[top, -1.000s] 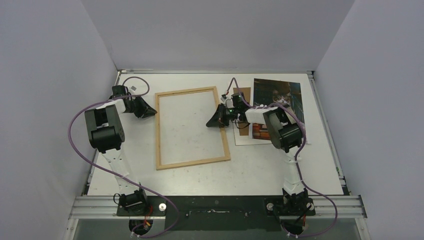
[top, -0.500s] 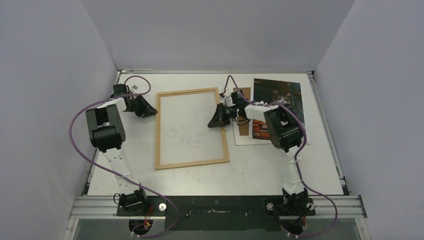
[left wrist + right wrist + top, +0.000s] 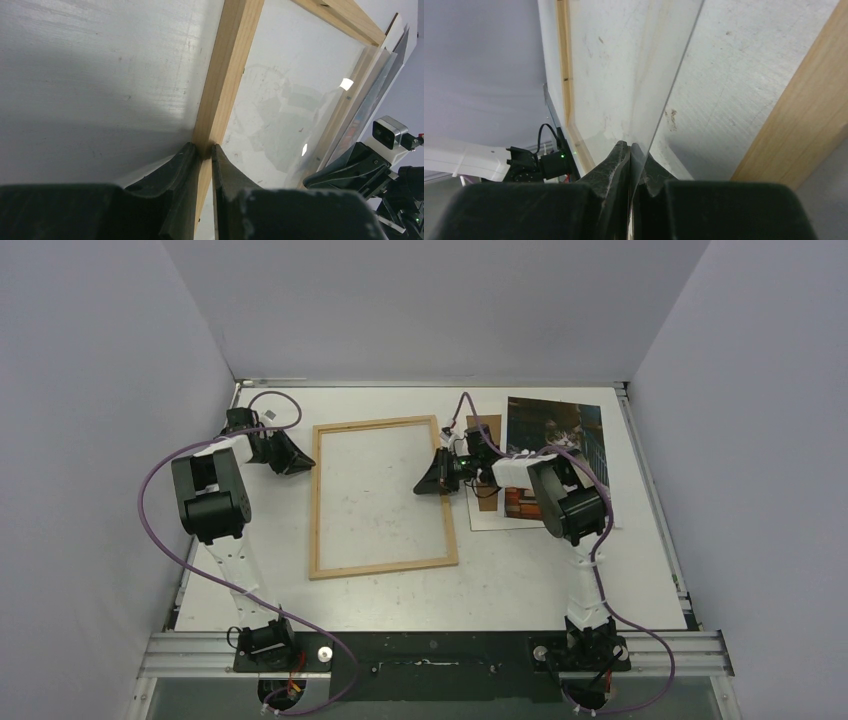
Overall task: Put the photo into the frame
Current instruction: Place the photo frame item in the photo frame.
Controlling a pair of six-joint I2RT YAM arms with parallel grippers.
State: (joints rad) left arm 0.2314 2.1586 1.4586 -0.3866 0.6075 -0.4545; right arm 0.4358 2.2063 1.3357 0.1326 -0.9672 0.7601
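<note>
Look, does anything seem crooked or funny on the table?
Yes. The clear sheet in the frame is tipped up along its right edge, pinched by the right jaws, instead of lying flat. The frame also sits slightly crooked on the table.

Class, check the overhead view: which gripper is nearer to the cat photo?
Right. The right gripper pinches the clear pane at the right rail of the frame, just left of the photo. The left gripper clamps the opposite rail.
</note>
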